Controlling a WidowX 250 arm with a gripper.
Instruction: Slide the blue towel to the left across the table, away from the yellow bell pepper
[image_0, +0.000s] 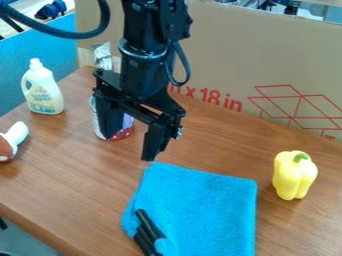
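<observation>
- My gripper (130, 146) hangs over the table, above the upper left corner side of the blue cloth (200, 210); its jaws are spread wide, and I see nothing pinched in them.
- The cloth lies on the table, in front of me and toward the bottom of the view. Its material looks soft and thick, so I judge that a raised edge or a fold would give a better hold than the flat middle.
- For such a hold, low and level fingertips would be good, with slow closing, so that the cloth is not only brushed.
- Dark rod-like pieces (148, 225) are on its lower left part; I think they could slide or catch if the cloth is pulled.
- A can (121, 134) with a red lower rim stands behind my fingers, partly hidden by them. A wide sideways swing could knock it.
- The table (60, 185) has brown wood grain. On it stand a white bottle (44, 91) at the left and a yellow pepper (294, 175) at the right; a white-and-brown toy (13, 140) is at the left edge.
- Behind the table rises a cardboard panel (227, 55) with red print, and a blue panel (20, 65) is at the left.
</observation>
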